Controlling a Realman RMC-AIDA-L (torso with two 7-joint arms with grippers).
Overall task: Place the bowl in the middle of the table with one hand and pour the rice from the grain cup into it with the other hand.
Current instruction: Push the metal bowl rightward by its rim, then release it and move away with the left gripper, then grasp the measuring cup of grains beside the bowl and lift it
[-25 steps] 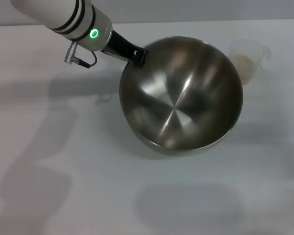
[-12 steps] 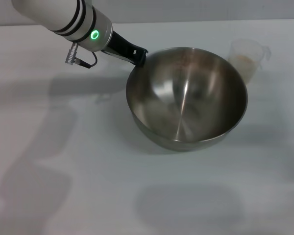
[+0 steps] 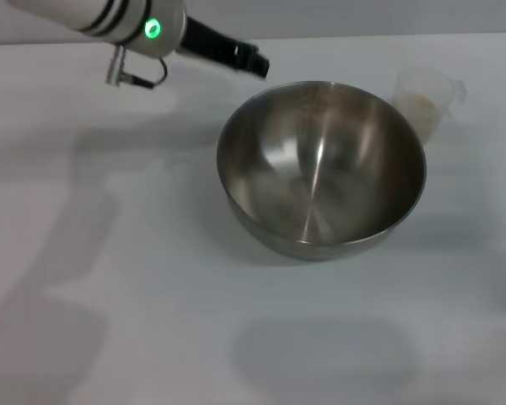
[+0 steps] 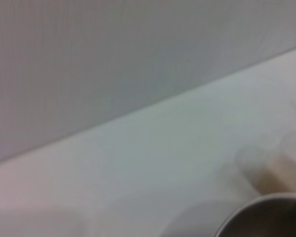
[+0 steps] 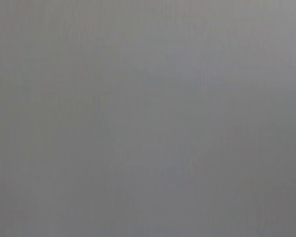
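Observation:
The steel bowl (image 3: 322,169) stands upright and empty near the middle of the white table (image 3: 135,278) in the head view. My left gripper (image 3: 255,62) hangs just beyond the bowl's far left rim, apart from it and holding nothing. The translucent grain cup (image 3: 424,99) stands beside the bowl's far right rim, with pale rice (image 3: 416,103) inside it. The left wrist view shows the bowl's rim (image 4: 266,213) and, beyond it, the blurred cup (image 4: 282,167). My right gripper is out of view; its wrist view shows only plain grey.
The left arm (image 3: 110,21) reaches in from the far left corner, with a cable connector (image 3: 116,66) hanging under it. The table's far edge meets a grey wall (image 4: 113,59).
My left gripper has set the tilted bowl down level, let go of its rim and drawn back up and away from it. The cup has not moved.

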